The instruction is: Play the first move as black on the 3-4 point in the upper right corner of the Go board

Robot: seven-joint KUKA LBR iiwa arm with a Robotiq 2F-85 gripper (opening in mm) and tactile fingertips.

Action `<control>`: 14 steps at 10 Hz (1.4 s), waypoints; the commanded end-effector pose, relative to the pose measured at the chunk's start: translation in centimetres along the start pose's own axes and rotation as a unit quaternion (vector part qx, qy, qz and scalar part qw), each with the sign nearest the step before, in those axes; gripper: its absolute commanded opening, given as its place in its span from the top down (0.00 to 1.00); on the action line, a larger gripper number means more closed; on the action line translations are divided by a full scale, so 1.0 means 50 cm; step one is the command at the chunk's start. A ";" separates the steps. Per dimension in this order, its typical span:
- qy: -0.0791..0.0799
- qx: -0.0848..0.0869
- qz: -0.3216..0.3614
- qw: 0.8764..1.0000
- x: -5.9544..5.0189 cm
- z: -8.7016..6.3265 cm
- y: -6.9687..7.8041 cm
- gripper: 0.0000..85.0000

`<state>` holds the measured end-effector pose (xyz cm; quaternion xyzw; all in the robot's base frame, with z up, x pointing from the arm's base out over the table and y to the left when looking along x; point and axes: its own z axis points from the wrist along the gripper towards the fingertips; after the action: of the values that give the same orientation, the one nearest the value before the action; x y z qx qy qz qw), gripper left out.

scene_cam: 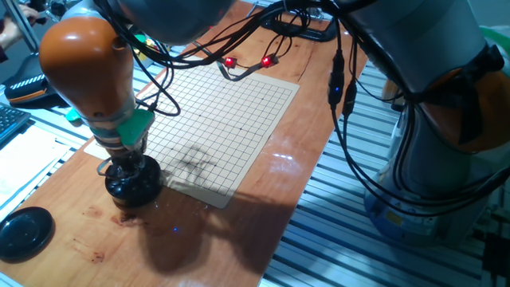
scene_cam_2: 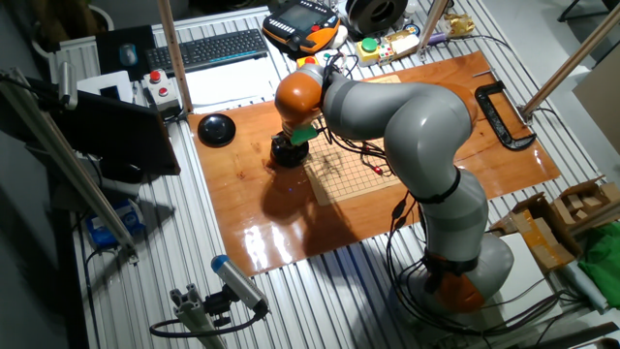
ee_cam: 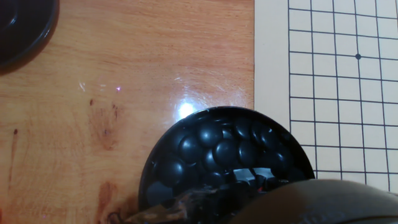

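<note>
Gripper (scene_cam: 127, 169) down in bowl (scene_cam: 133, 185) beside board (scene_cam: 231, 119); finger spread cannot be told. Stones (ee_cam: 224, 149) heaped in bowl, no single one singled out. Step, judged: pinch one stone only, lift straight, clear of rim. Fingertips hidden in all views; lid (scene_cam: 24, 231) well apart; board corners partly cut off by arm.

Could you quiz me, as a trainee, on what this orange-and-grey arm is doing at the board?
1. True or false: black stones already lie on the pale gridded Go board.
2. The gripper is down at which thing: (A) round black bowl of glossy black stones, (B) plain round black lid, (C) board?
3. Fill in: bowl and lid rest on a ____ tabletop.

Key: 1 false; 2 A; 3 wooden.
</note>
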<state>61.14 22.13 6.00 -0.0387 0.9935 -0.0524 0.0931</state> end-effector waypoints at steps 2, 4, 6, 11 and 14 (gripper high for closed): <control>0.002 -0.003 -0.002 1.000 0.000 0.000 0.000 0.99; 0.003 -0.003 0.000 1.000 0.000 -0.001 0.000 0.99; 0.009 -0.004 0.017 1.000 0.001 -0.011 -0.001 0.99; 0.020 -0.025 0.050 0.998 0.004 -0.034 -0.003 0.99; 0.025 -0.040 0.093 0.995 0.004 -0.054 -0.005 0.99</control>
<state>60.43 22.14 8.68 0.0515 0.9962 -0.0035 0.0708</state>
